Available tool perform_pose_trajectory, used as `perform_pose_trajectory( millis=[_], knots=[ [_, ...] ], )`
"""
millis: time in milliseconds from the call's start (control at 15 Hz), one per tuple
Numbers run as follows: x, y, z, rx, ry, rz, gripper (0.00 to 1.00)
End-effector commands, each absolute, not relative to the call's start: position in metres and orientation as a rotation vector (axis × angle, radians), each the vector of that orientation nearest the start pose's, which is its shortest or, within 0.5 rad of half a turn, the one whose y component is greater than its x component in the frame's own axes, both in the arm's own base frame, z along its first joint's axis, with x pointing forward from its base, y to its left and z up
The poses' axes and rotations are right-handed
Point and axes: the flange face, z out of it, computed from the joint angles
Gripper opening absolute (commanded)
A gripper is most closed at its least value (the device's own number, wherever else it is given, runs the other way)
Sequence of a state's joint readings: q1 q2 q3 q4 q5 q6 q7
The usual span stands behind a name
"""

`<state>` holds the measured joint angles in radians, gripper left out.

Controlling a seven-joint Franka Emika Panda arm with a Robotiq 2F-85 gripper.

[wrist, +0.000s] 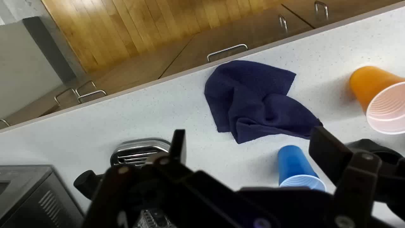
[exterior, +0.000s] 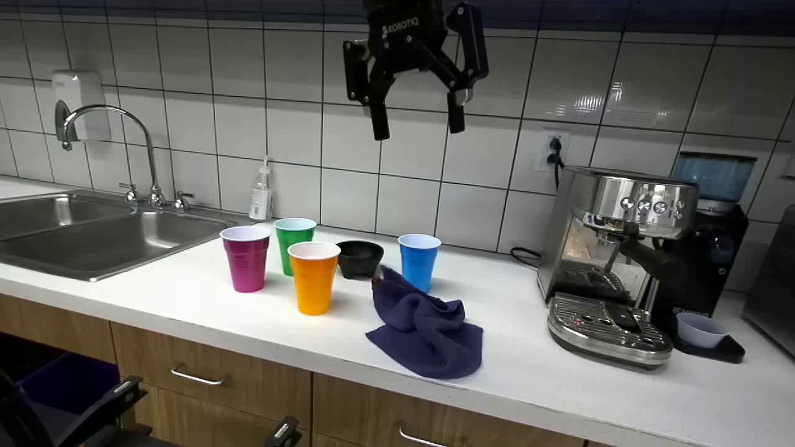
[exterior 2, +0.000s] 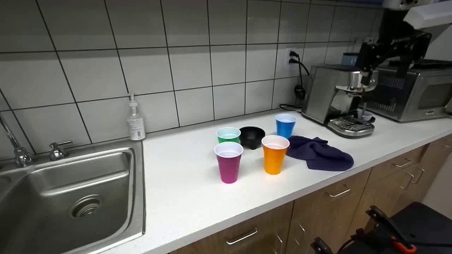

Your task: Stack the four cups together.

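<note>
The purple tapered plastic cup (exterior: pixel 247 264), green tapered plastic cup (exterior: pixel 294 237), orange tapered plastic cup (exterior: pixel 313 282) and blue tapered plastic cup (exterior: pixel 419 264) have pale insides, the rumpled cloth (exterior: pixel 435 338) navy.

Navy cloth (exterior: pixel 435 338) crumpled on counter (exterior: pixel 515 354); black bowl (exterior: pixel 360 261) nearby; pump bottle (exterior: pixel 261 197) beside sink (exterior: pixel 118 241); espresso machine (exterior: pixel 587 251).

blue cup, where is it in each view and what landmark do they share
In an exterior view: blue cup, just off centre, right and below.
In an exterior view: blue cup, right of centre, mid-height.
In the wrist view: blue cup, lower right.
Shared landmark: navy cloth, near it in all three.
</note>
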<state>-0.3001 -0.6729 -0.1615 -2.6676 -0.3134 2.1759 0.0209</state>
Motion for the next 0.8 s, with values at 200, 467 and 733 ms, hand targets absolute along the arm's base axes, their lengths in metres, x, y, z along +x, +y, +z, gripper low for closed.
perform_pose_trajectory(
  millis=[200, 467, 733],
  knots=[
    [0.317, -0.171, 0.457, -3.300, 0.500, -0.235, 1.00],
    [0.317, -0.169, 0.457, -3.306, 0.499, -0.245, 1.00],
    [0.323, -0.158, 0.450, -3.317, 0.469, -0.286, 1.00]
  ],
)
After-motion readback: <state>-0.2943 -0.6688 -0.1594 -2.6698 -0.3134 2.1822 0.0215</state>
